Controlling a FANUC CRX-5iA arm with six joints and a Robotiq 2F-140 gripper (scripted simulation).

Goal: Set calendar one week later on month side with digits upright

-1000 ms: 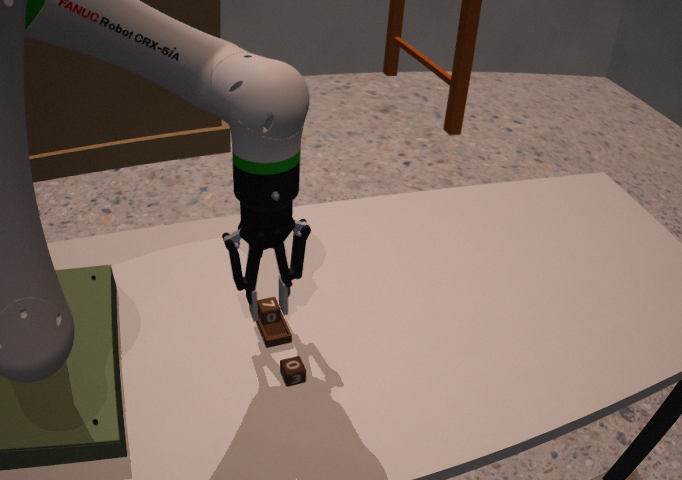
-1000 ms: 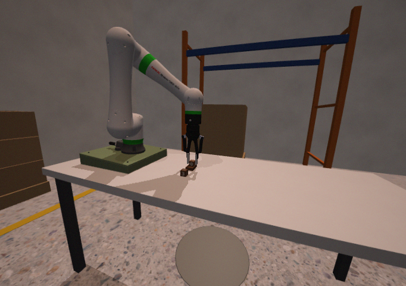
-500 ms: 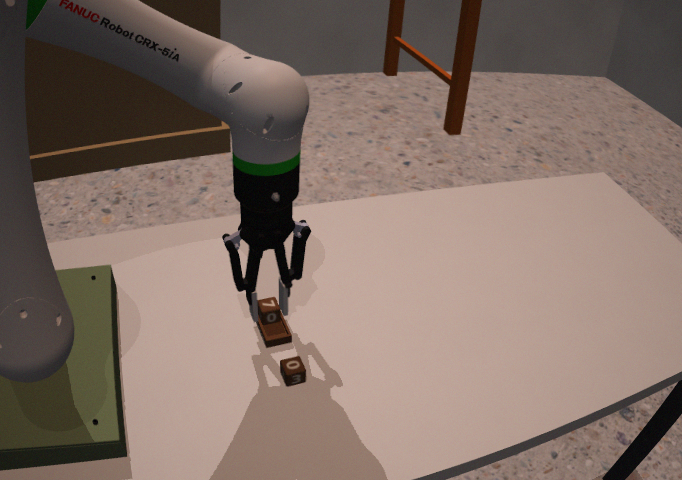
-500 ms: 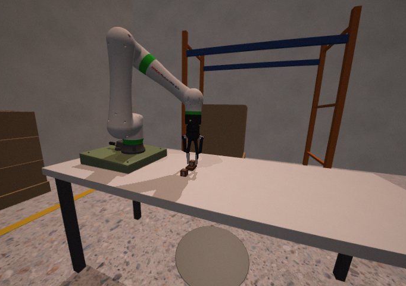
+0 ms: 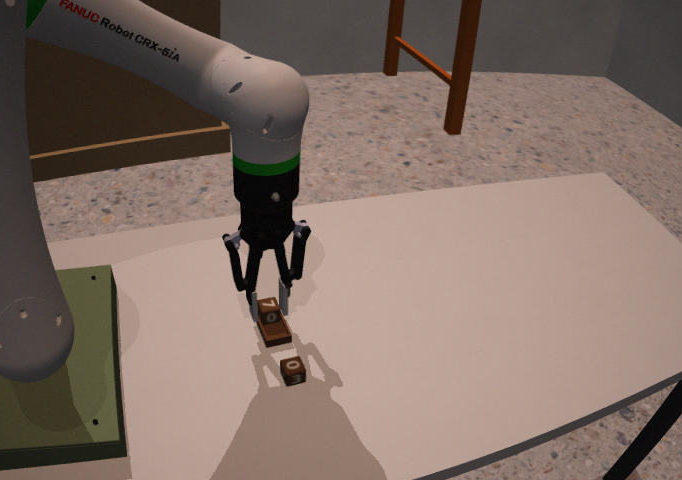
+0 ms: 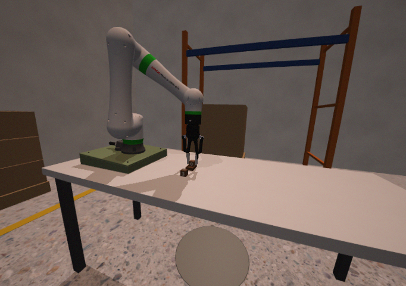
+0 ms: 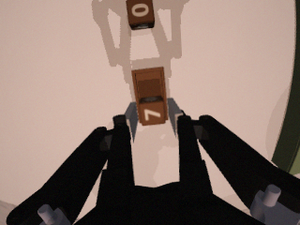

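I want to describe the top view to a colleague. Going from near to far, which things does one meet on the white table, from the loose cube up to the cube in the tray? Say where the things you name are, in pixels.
Loose cube [image 5: 292,371] [image 6: 184,172] [image 7: 140,15] → bare end of the tray [image 5: 278,341] [image 7: 149,70] → cube with the 7 on top [image 5: 268,306] [image 7: 152,113].

At the upper right of the top view, an orange rack [image 5: 462,67] [image 6: 340,87] is seen standing on the speckled floor [image 5: 387,130] [image 6: 136,249], its blue beams [image 6: 264,45] shown across the upper half of the exterior view; brown panelling [image 5: 126,107] [image 6: 225,129] is caught behind, at the upper left from the top and mid-frame from outside; over at the far left of the exterior view, a brown stack [image 6: 6,155] is glimpsed, a yellow stripe [image 6: 34,217] laid beside it; and down at bottom centre, a round grey-beige disc [image 6: 212,258] is partly cut off by the frame
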